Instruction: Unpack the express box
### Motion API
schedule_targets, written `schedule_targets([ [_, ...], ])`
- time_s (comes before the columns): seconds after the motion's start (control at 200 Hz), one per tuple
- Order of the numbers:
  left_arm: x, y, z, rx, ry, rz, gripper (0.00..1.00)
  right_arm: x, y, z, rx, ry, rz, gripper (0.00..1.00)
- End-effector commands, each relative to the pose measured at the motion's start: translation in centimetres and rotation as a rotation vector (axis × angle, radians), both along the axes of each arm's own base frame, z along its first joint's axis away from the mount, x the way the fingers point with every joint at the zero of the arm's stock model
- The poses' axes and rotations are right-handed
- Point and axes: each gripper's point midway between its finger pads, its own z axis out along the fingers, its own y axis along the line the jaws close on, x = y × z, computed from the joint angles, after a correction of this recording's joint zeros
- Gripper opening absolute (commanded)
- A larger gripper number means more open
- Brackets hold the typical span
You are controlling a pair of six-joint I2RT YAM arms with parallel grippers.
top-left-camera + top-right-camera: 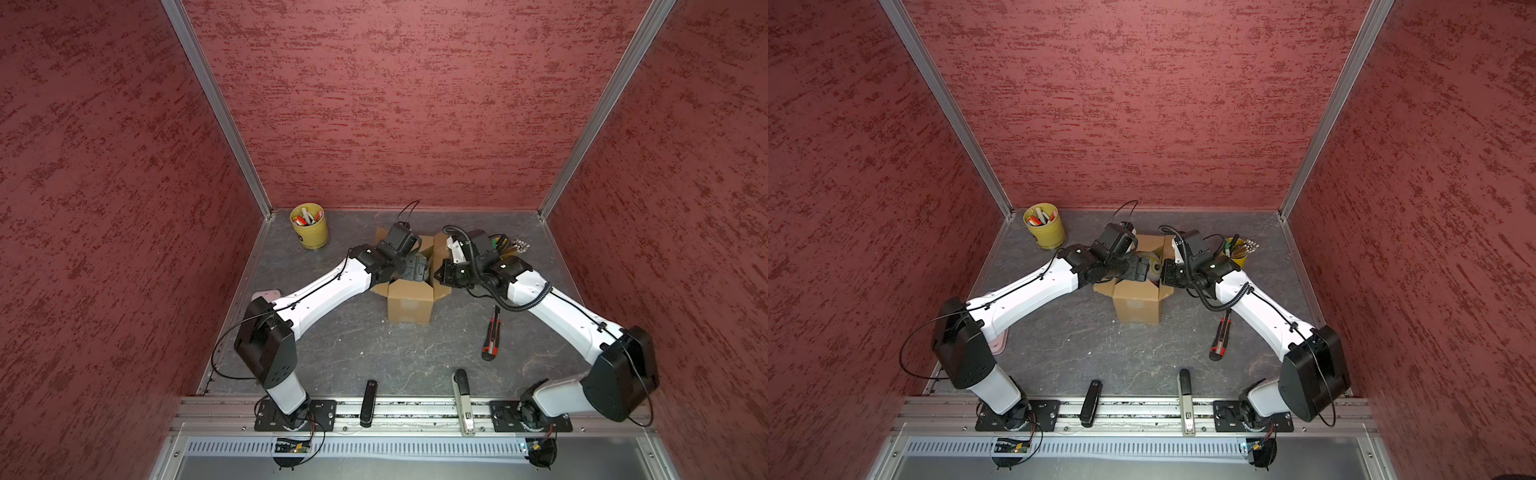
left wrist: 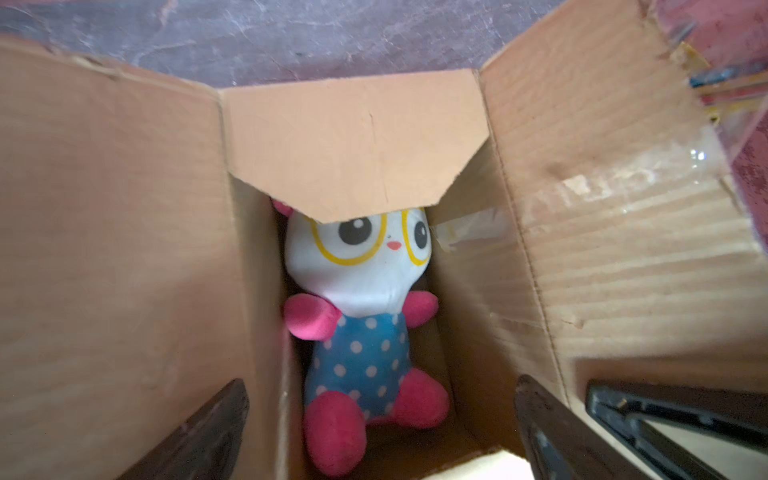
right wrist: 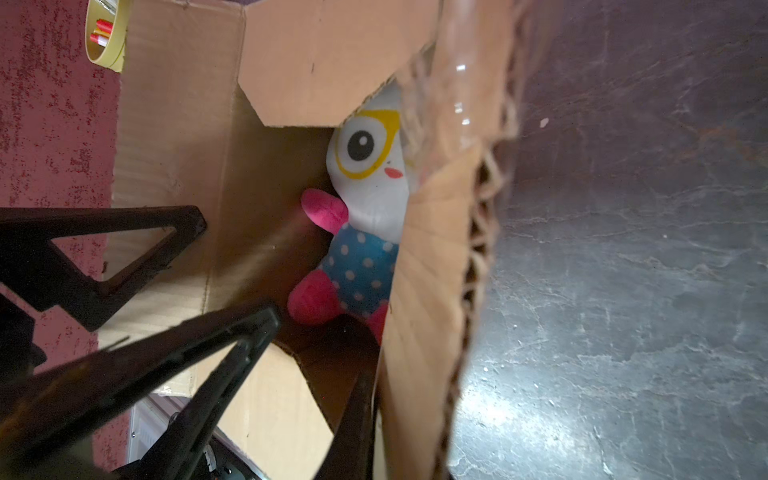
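The express box, a brown carton, stands mid-table with its top flaps spread open. Inside lies a plush toy with a white head, yellow glasses, a blue dotted body and pink limbs; an end flap overhangs its head. My left gripper hangs open over the opening, its fingers either side of the toy's legs and apart from it. My right gripper is shut on the box's right side flap, holding it upright.
A yellow pen cup stands at the back left, and a second cup with pens behind my right wrist. A red-black utility knife lies right of the box. A black stapler and a grey stapler lie at the front rail.
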Motion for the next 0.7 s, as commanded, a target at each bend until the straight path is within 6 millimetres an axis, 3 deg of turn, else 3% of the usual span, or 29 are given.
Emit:
schedule_targets([
  [0.0,0.3,1.5,1.2,0.020,-0.057,0.031,1.00,0.1,0.0,-0.4,-0.013,0.001,-0.008,0.13],
  [0.145,0.3,2.1,1.4,0.026,-0.071,0.045,1.00,0.2,0.1,-0.3,-0.010,-0.001,-0.007,0.13],
  [0.175,0.3,2.1,1.2,0.026,-0.066,0.045,1.00,0.4,0.2,-1.2,-0.023,0.019,-0.007,0.13],
  [0.491,1.2,1.5,-3.5,-0.001,0.046,0.044,0.98,0.2,0.0,-1.7,-0.034,0.033,-0.007,0.13],
  [0.696,1.5,1.2,-5.1,-0.037,0.085,0.045,0.84,0.2,0.0,-1.9,-0.039,0.039,-0.006,0.13],
])
